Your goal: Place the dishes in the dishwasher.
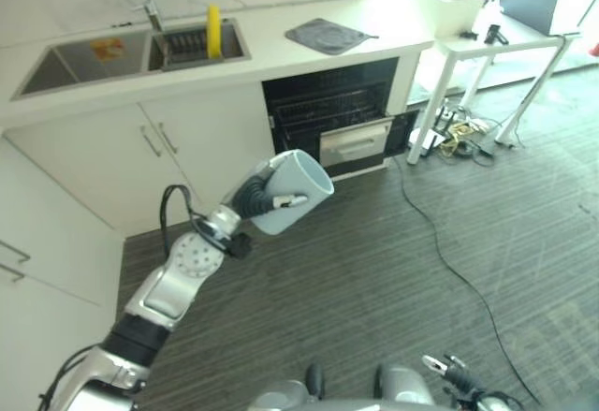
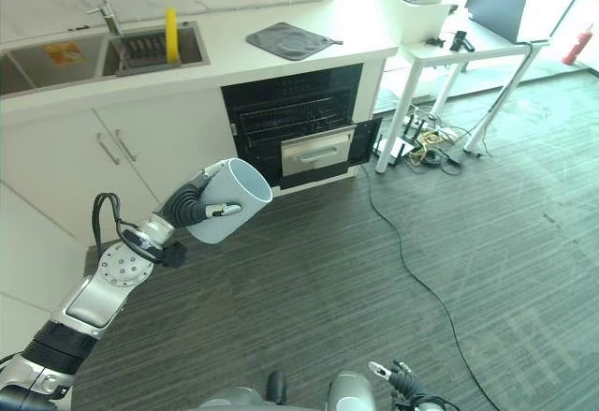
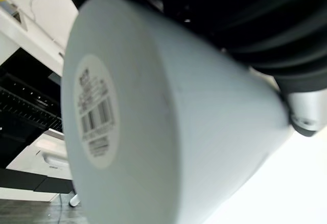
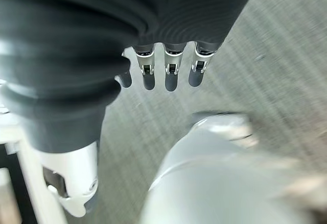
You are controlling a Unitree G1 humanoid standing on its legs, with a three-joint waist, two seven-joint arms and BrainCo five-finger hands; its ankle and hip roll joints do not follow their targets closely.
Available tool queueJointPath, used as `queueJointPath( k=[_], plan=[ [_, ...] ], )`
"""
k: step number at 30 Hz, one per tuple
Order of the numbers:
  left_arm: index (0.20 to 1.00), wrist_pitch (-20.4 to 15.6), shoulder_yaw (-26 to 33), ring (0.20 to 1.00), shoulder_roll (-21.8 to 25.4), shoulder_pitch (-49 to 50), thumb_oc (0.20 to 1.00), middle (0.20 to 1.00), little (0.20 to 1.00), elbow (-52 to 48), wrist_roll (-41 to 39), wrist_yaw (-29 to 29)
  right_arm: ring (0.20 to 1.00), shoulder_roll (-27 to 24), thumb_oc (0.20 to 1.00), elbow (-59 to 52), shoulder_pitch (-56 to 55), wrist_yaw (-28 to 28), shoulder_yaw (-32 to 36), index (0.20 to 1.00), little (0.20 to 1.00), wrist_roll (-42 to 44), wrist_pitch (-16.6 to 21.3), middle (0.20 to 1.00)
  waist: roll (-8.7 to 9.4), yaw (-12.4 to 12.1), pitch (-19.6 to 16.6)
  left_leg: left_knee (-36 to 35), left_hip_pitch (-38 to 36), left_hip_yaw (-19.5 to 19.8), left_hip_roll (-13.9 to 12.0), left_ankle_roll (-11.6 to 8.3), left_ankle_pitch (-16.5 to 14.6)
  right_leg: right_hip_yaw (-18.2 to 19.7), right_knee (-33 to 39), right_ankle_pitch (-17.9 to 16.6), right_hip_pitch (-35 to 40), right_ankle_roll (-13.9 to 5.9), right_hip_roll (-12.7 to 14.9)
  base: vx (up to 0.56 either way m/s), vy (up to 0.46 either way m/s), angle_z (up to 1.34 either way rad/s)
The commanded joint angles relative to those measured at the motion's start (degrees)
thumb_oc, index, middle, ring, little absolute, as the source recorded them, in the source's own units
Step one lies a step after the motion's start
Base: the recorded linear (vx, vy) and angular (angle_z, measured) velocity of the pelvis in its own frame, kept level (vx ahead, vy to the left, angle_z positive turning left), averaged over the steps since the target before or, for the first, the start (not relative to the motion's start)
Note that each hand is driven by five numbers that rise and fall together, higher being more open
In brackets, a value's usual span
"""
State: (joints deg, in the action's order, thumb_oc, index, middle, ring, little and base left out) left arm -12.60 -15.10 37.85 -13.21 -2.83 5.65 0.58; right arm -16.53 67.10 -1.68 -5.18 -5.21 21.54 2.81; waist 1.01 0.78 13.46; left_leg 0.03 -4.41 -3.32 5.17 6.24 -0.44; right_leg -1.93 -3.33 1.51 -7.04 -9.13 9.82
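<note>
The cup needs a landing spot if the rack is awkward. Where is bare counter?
The left hand grips the cup. Bare counter lies between the sink and the grey mat, and right of the mat. The sink basin with the yellow brush is crowded.

Left arm (image 1: 173,285): silver-grey shells are joined by a round disc (image 1: 197,256) dotted with small holes. A dark band (image 1: 136,336) is seen nearer the shoulder, and a black cable (image 1: 167,212) is looped beside the wrist. Left hand (image 1: 255,196): the wrist is covered by dark ribbing. Right hand (image 4: 153,20): silver fingers (image 4: 171,73) with dark tips are shown past the same ribbed cover.
</note>
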Motion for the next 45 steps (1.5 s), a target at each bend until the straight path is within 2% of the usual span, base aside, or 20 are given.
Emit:
queueJointPath(
  k=[1, 8, 12, 14, 15, 18, 20, 21, 24, 27, 29, 30, 36, 38, 39, 40, 41, 42, 43, 45],
  plan=[
    [0.200, -1.20, 4.25, 0.200, 0.52, -1.77, 0.200, 0.200, 0.200, -4.00, -0.74, -3.34, 1.000, -2.21, 1.000, 1.32, 0.88, 0.49, 2.39, 1.000, 1.000, 0.83, -1.67, 1.000, -0.93, 1.25, 0.12, 3.41, -5.91, 4.27, -2.63, -1.96, -11.16, -1.51, -2.27, -6.91, 0.52, -1.73, -0.95, 0.34, -0.387, 0.02],
    [0.200, 0.85, 4.33, 0.200, -1.39, -1.17, 0.200, 0.200, 0.200, -6.84, -0.51, -4.21, 1.000, -3.08, 1.000, 2.48, 0.39, -0.52, 2.79, 1.000, 1.000, -0.20, -1.01, 1.000, -1.39, 1.87, -1.73, 10.24, -4.58, 3.11, -8.84, -5.25, -13.30, -4.21, -7.85, 0.97, 0.77, 2.77, -3.56, 0.23, -0.325, 0.21],
    [0.200, 0.44, 3.89, 0.200, -2.08, -1.61, 0.200, 0.200, 0.200, -6.83, -0.48, -4.39, 1.000, -4.30, 1.000, 2.07, 0.80, -3.24, 1.73, 1.000, 1.000, -2.88, -0.13, 1.000, -0.61, 1.61, -1.32, 27.52, 4.42, -2.01, -11.09, -6.25, -7.67, -6.57, -7.06, 3.09, 4.63, 5.78, -4.14, 0.17, -0.281, 0.20],
    [0.200, 0.28, 3.62, 0.200, -2.46, -1.99, 0.200, 0.200, 0.200, -6.51, -0.33, -4.32, 1.000, -4.43, 1.000, 2.03, 0.86, -3.44, 1.71, 1.000, 1.000, -4.00, 0.12, 1.000, -0.67, 1.44, -1.16, 30.00, 6.92, -3.19, -11.17, -6.30, -7.38, -7.66, -6.56, 3.48, 5.79, 6.35, -4.28, 0.12, -0.148, 0.32],
    [0.200, 0.42, 3.48, 0.200, -2.66, -2.03, 0.200, 0.200, 0.200, -6.25, -0.09, -4.52, 1.000, -4.49, 1.000, 2.03, 0.91, -3.62, 1.48, 1.000, 1.000, -4.65, 0.21, 1.000, -1.13, 1.15, -0.86, 29.68, 7.48, -2.83, -10.20, -6.06, -8.31, -8.04, -6.42, 3.90, 6.64, 6.41, -4.81, 0.14, -0.076, 0.51],
    [0.200, 0.26, 3.55, 0.200, -2.63, -1.22, 0.200, 0.200, 0.200, -6.49, 0.43, -5.04, 1.000, -3.97, 1.000, 2.66, 1.53, -3.80, 0.68, 1.000, 1.000, -2.54, -0.17, 1.000, -1.86, -0.09, -0.52, 22.59, 7.54, -1.74, -7.93, -6.59, -6.03, -7.92, -5.26, 4.66, 8.62, 6.60, -6.39, 0.19, -0.003, 0.32],
    [0.200, 0.45, 3.89, 0.200, -2.75, -0.69, 0.200, 0.200, 0.200, -7.47, 0.28, -5.32, 1.000, -3.71, 1.000, 2.64, 1.88, -4.06, 0.58, 1.000, 1.000, -3.59, -0.45, 1.000, -2.65, -0.92, -0.24, 15.01, 8.29, -1.63, -9.13, -8.53, -1.85, -8.17, -3.60, 5.42, 10.89, 6.51, -7.25, 0.24, 0.120, 0.19],
    [0.200, 0.81, 4.57, 0.200, -3.28, -0.11, 0.200, 0.200, 0.200, -8.24, 0.17, -5.32, 1.000, -3.30, 1.000, 2.60, 2.13, -3.68, 0.07, 1.000, 1.000, -4.88, -0.42, 1.000, -3.42, -1.98, 0.00, 9.03, 10.17, -1.20, -10.79, -10.15, 2.21, -8.11, -1.96, 6.03, 13.07, 6.29, -7.58, 0.26, 0.164, 0.32],
    [0.200, 0.87, 6.46, 0.200, -4.03, 1.50, 0.200, 0.200, 0.200, -8.64, -0.30, -4.75, 1.000, -3.06, 1.000, 2.37, 2.05, -3.03, -0.91, 1.000, 1.000, -5.88, -0.28, 1.000, -3.99, -2.98, 0.51, 3.04, 12.01, -2.32, -13.45, -11.31, 6.30, -8.32, 0.08, 6.27, 15.56, 6.08, -7.08, 0.25, 0.204, 0.03],
    [0.200, -0.46, 7.45, 0.200, -4.84, 1.92, 0.200, 0.200, 0.200, -7.82, -0.78, -4.12, 1.000, -3.30, 1.000, 1.98, 1.63, -2.47, -0.92, 1.000, 1.000, -5.87, -0.56, 1.000, -4.26, -2.96, 0.41, 2.95, 12.96, -6.83, -14.76, -11.53, 6.55, -11.57, 0.43, 6.45, 16.06, 5.56, -5.41, 0.20, 0.266, -0.05],
    [0.200, -0.82, 8.36, 0.200, -5.65, 3.20, 0.200, 0.200, 0.200, -8.54, 0.18, -2.46, 1.000, -3.59, 1.000, 1.62, 1.75, -1.20, -0.74, 1.000, 1.000, -4.38, -1.93, 1.000, -4.22, -4.16, 0.56, 2.97, 12.34, -5.07, -13.45, -11.67, 5.47, -11.96, -0.45, 7.26, 16.61, 4.97, -4.19, 0.25, 0.401, 0.00],
    [0.200, -1.26, 8.29, 0.200, -5.72, 3.75, 0.200, 0.200, 0.200, -9.20, 1.43, -1.41, 1.000, -3.50, 1.000, 1.70, 1.69, -0.89, 0.41, 1.000, 1.000, -2.11, -2.77, 1.000, -4.00, -5.15, 0.23, 4.63, 12.37, -3.35, -11.43, -10.86, 3.35, -12.02, -1.83, 7.89, 17.08, 4.12, -2.73, 0.23, 0.396, -0.01],
    [0.200, -2.28, 6.77, 0.200, -5.37, 2.79, 0.200, 0.200, 0.200, -9.52, 1.15, 0.99, 1.000, -1.93, 1.000, 0.48, 0.11, -0.78, 2.81, 1.000, 1.000, 0.74, -1.22, 1.000, -3.21, -6.21, -0.92, 8.55, 13.87, -0.82, -7.25, -8.03, 0.19, -11.45, -6.23, 9.77, 18.53, 2.93, -0.01, 0.16, 0.219, -0.10],
    [0.200, -2.27, 5.07, 0.200, -5.05, 1.77, 0.200, 0.200, 0.200, -8.47, 0.74, 3.04, 1.000, -0.88, 1.000, 0.04, -0.68, -0.19, 3.97, 1.000, 1.000, 3.12, -0.48, 1.000, -2.39, -5.71, -1.27, 8.51, 12.27, -1.20, -4.85, -5.40, -0.93, -11.13, -12.77, 7.37, 18.13, 1.35, 2.61, 0.27, 0.320, 0.38],
    [0.200, -2.19, 3.02, 0.200, -4.97, 0.81, 0.200, 0.200, 0.200, -7.30, 0.66, 3.86, 1.000, -0.36, 1.000, -0.97, -1.32, -0.24, 4.65, 1.000, 1.000, 1.61, 1.19, 1.000, -2.29, -4.57, -1.52, 7.72, 10.12, -0.93, -2.69, -2.83, -2.31, -9.54, -21.48, 2.69, 15.31, 0.66, 3.85, 0.32, 0.418, 0.40],
    [0.200, -2.18, 1.52, 0.200, -4.30, 0.16, 0.200, 0.200, 0.200, -5.77, 0.93, 2.78, 1.000, -0.32, 1.000, -1.92, -1.94, -1.72, 3.77, 1.000, 1.000, -1.82, 4.14, 1.000, -3.26, -3.51, -1.45, 6.41, 7.50, -0.45, -2.17, -1.35, -2.92, -9.14, -29.80, -1.01, 11.49, 0.52, 4.26, 0.44, 0.438, 0.59],
    [0.200, -3.60, 0.36, 0.200, -2.71, 0.08, 0.200, 0.200, 0.200, -3.03, 0.30, -0.22, 1.000, -0.30, 1.000, -4.29, -2.61, -1.72, 0.75, 1.000, 1.000, -1.93, 6.34, 1.000, -3.48, -2.02, -0.39, 4.32, 3.15, -1.00, -1.87, -0.46, -3.99, -8.33, -33.50, -0.61, 5.72, 0.96, 2.68, 0.35, 0.247, 0.49],
    [0.200, -3.90, 0.43, 0.200, -2.58, 0.18, 0.200, 0.200, 0.200, -2.77, 0.10, -0.53, 1.000, -0.37, 1.000, -4.68, -2.66, -1.50, 0.30, 1.000, 1.000, -0.40, 5.92, 1.000, -3.43, -1.67, -0.16, 4.04, 2.54, -1.10, -1.93, -0.45, -4.15, -8.30, -33.01, 0.14, 5.02, 1.05, 1.68, 0.33, 0.018, 0.24],
    [0.200, -4.10, 0.53, 0.200, -2.15, 0.05, 0.200, 0.200, 0.200, -2.55, -0.07, -1.27, 1.000, -0.75, 1.000, -5.23, -2.51, -1.22, 0.31, 1.000, 1.000, 2.66, 4.08, 1.000, -2.84, -0.40, 0.52, 3.35, 0.91, -1.19, -1.83, -0.44, -4.98, -8.01, -27.30, 1.15, 3.27, 1.01, -1.55, 0.18, -0.110, -0.09],
    [0.200, -2.93, 0.95, 0.200, -2.16, -0.78, 0.200, 0.200, 0.200, -2.99, 0.36, -1.23, 1.000, -1.34, 1.000, -4.05, -2.19, -1.04, 1.03, 1.000, 1.000, 3.92, 2.76, 1.000, -1.93, 0.47, 1.08, 3.50, -0.55, -1.38, -1.76, -0.77, -6.48, -8.87, -16.96, 0.17, 1.62, 0.81, -1.93, 0.25, -0.188, 0.01]
  ],
)
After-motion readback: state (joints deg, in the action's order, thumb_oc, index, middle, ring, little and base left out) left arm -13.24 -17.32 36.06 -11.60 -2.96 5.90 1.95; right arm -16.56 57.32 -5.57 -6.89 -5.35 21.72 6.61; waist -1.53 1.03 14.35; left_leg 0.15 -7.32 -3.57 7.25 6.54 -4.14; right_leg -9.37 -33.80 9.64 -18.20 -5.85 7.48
